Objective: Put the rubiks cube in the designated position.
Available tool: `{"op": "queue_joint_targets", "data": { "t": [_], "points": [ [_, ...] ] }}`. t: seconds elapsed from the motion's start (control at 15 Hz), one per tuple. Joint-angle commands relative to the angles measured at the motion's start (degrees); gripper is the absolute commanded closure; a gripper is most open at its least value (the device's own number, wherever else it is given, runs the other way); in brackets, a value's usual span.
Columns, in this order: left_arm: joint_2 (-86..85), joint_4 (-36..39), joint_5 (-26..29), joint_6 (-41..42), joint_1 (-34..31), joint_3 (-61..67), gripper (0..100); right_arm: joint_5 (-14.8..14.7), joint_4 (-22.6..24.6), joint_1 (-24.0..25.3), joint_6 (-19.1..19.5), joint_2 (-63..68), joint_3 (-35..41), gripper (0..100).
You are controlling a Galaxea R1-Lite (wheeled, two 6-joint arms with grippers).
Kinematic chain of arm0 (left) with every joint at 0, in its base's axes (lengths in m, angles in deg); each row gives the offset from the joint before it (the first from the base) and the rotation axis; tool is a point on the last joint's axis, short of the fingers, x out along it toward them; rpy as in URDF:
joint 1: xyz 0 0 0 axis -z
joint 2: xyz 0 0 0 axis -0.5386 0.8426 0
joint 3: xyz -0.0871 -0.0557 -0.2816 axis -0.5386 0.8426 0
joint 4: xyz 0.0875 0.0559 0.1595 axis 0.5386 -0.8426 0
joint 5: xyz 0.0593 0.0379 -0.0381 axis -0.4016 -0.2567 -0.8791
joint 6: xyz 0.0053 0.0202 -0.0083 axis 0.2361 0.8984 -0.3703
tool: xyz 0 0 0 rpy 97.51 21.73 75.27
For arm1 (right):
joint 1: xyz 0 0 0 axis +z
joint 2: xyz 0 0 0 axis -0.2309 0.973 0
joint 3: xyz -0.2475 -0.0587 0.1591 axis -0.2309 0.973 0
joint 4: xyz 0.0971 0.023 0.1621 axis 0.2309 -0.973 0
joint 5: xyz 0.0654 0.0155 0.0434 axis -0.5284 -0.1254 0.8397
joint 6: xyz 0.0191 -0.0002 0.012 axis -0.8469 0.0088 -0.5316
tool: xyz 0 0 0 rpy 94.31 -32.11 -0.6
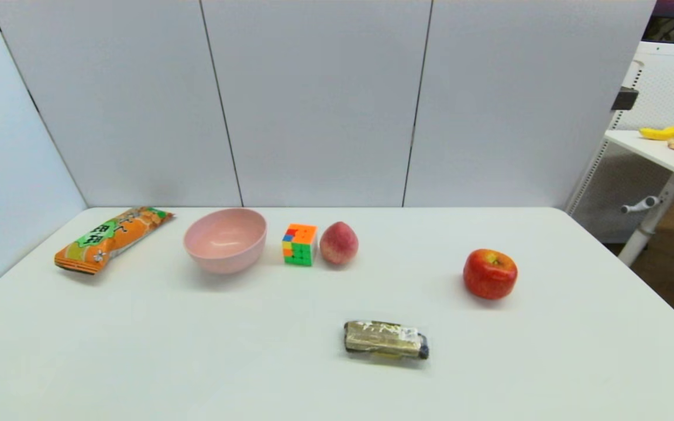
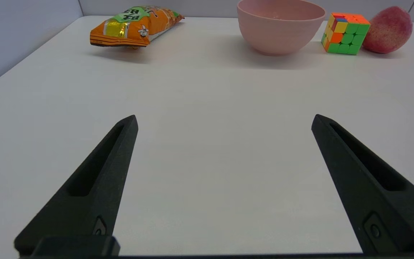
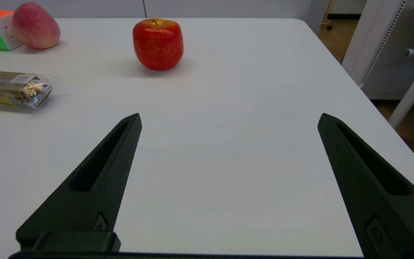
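Along the far part of the surface (image 1: 138, 351), from left to right: snack bag (image 1: 112, 238), bowl (image 1: 225, 240), rubiks cube (image 1: 299, 244) and peach (image 1: 339, 243). The cube stands between bowl and peach, just beside the peach and near the bowl. The apple (image 1: 489, 273) lies well apart to the right, somewhat nearer the robot. The wrapped bar (image 1: 386, 339) lies nearest the robot, before the peach and left of the apple.
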Motion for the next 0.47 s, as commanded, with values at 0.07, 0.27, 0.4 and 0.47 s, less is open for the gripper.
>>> {"op": "queue_joint_targets", "data": {
  "t": [0.07, 0.27, 0.4, 0.47],
  "points": [
    [0.18, 0.01, 0.01, 0.02, 0.0, 0.0, 0, -0.09, 0.06, 0.04, 0.07, 0.07, 0.0, 0],
    [0.18, 0.01, 0.01, 0.02, 0.0, 0.0, 0, -0.09, 0.06, -0.04, -0.72, 0.07, 0.0, 0],
    [0.18, 0.01, 0.01, 0.02, 0.0, 0.0, 0, -0.09, -0.03, -0.04, -0.64, 0.07, 0.0, 0],
    [0.18, 0.01, 0.01, 0.02, 0.0, 0.0, 0, -0.09, -0.03, -0.04, -0.64, 0.07, 0.0, 0]
  ]
}}
